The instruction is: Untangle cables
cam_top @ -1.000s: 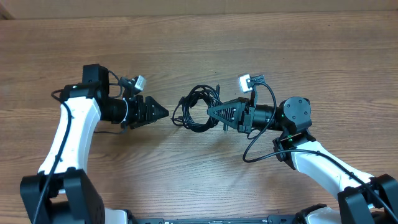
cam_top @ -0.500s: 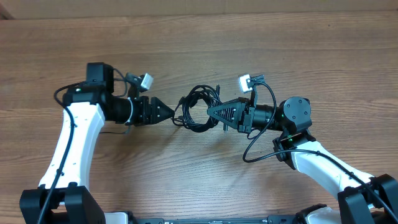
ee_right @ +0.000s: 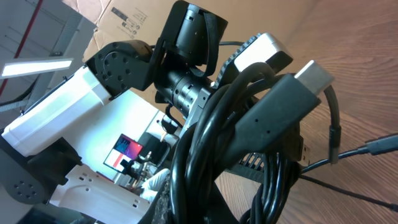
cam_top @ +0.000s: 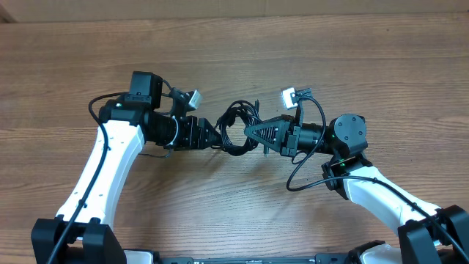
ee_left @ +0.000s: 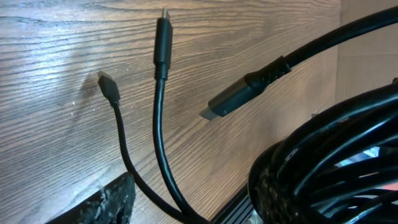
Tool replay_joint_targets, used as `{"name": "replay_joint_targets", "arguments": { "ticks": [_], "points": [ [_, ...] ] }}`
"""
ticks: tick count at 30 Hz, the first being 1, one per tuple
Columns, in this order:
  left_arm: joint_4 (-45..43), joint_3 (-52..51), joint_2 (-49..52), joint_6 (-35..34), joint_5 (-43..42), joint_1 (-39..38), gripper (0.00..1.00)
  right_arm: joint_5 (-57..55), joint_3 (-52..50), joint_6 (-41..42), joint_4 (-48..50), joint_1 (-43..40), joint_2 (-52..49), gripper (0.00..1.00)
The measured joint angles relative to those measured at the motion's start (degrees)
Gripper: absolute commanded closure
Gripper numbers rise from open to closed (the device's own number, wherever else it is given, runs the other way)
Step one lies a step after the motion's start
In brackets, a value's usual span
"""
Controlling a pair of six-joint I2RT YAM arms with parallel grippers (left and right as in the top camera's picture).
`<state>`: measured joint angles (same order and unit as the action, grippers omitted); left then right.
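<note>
Several thin black cables (cam_top: 234,126) bundled as coil at tabletop (cam_top: 234,59) centre. Right of coil: right gripper (cam_top: 248,133), jaws pinched on coil strands. Left of coil: left gripper (cam_top: 212,138), jaws spread, nothing gripped. Cables judged light, limp, snag-prone; loose plug end (ee_left: 162,42) recommended as grip point.

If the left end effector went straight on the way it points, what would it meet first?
The cable coil, just ahead of the left end effector, perhaps touching it; the right end effector holds its far side.
</note>
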<state>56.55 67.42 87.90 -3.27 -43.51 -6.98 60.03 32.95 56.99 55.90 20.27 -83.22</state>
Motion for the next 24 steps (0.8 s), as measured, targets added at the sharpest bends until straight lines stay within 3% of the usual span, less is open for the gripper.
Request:
{"name": "replay_joint_targets", "arguments": {
  "ticks": [15, 24],
  "points": [
    [-2.45, 0.00, 0.02, -4.79, 4.90, -4.07, 0.32, 0.09, 0.00, 0.00, -0.02, -0.04, 0.00, 0.96],
    [-5.03, 0.00, 1.84, -8.35, 7.43, -8.96, 0.44, 0.61, 0.00, 0.02, -0.33, -0.04, 0.00, 0.96]
  ]
}}
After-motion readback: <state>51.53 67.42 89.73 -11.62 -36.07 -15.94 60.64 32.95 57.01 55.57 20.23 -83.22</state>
